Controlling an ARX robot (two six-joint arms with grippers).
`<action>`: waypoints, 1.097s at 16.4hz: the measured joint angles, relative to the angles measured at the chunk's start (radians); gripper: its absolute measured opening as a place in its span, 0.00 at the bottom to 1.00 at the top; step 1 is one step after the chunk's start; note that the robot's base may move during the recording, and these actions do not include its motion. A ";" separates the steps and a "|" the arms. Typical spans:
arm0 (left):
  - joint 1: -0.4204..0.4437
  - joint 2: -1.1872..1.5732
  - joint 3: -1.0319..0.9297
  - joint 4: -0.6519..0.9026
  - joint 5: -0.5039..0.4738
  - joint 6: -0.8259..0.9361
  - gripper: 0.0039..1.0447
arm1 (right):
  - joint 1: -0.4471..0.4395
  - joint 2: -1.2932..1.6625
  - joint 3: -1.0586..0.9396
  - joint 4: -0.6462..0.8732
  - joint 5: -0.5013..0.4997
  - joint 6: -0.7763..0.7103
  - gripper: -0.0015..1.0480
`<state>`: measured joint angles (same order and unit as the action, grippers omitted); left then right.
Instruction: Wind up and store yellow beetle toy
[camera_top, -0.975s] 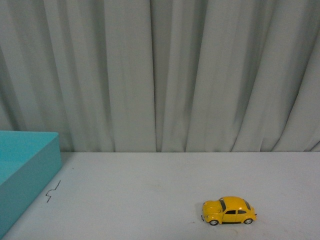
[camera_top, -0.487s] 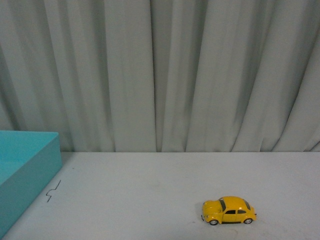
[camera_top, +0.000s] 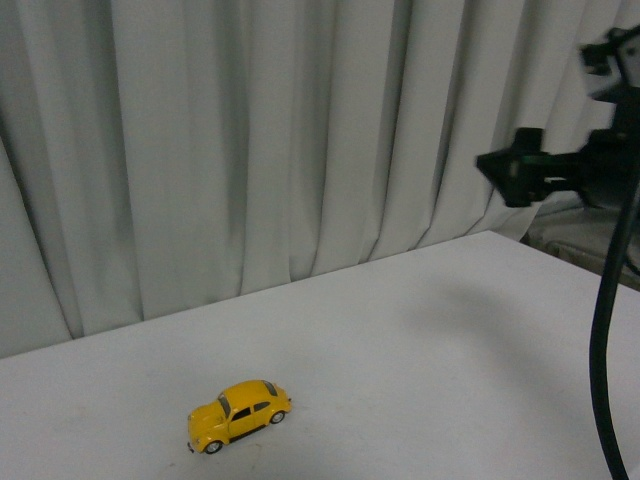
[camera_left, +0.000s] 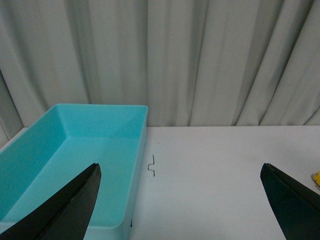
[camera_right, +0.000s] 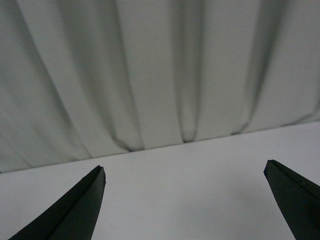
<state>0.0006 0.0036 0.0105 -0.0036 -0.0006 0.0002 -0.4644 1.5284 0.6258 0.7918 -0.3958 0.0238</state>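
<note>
The yellow beetle toy (camera_top: 238, 415) stands on its wheels on the white table (camera_top: 420, 350), low and left of centre in the front view. A sliver of it shows at the edge of the left wrist view (camera_left: 317, 180). My left gripper (camera_left: 180, 167) is open and empty above the table, between the teal box (camera_left: 75, 155) and the toy. My right gripper (camera_right: 185, 166) is open and empty, facing bare table and curtain; the toy is out of its view. A black arm part (camera_top: 530, 170) hangs high at the right of the front view.
The open teal box stands on the table's left side and holds nothing I can see. A small dark squiggle mark (camera_left: 152, 166) lies on the table beside it. A grey curtain (camera_top: 250, 140) closes off the back. A black cable (camera_top: 608, 330) hangs at the right.
The front view has swung: the toy now shows low left instead of low right, the teal box has left that view, and a black arm part and cable have come in at the right.
</note>
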 joint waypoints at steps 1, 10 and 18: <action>0.000 0.000 0.000 0.000 0.000 0.000 0.94 | 0.062 0.092 0.118 -0.060 -0.053 -0.025 0.94; 0.000 0.000 0.000 0.000 0.000 0.000 0.94 | 0.219 0.451 0.637 -0.480 -0.378 -0.384 0.94; 0.000 0.000 0.000 0.000 0.000 0.000 0.94 | 0.309 0.713 1.033 -1.313 -0.527 -1.075 0.94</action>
<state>0.0006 0.0036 0.0105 -0.0036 -0.0006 0.0002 -0.1551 2.2414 1.6585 -0.5209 -0.9230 -1.0515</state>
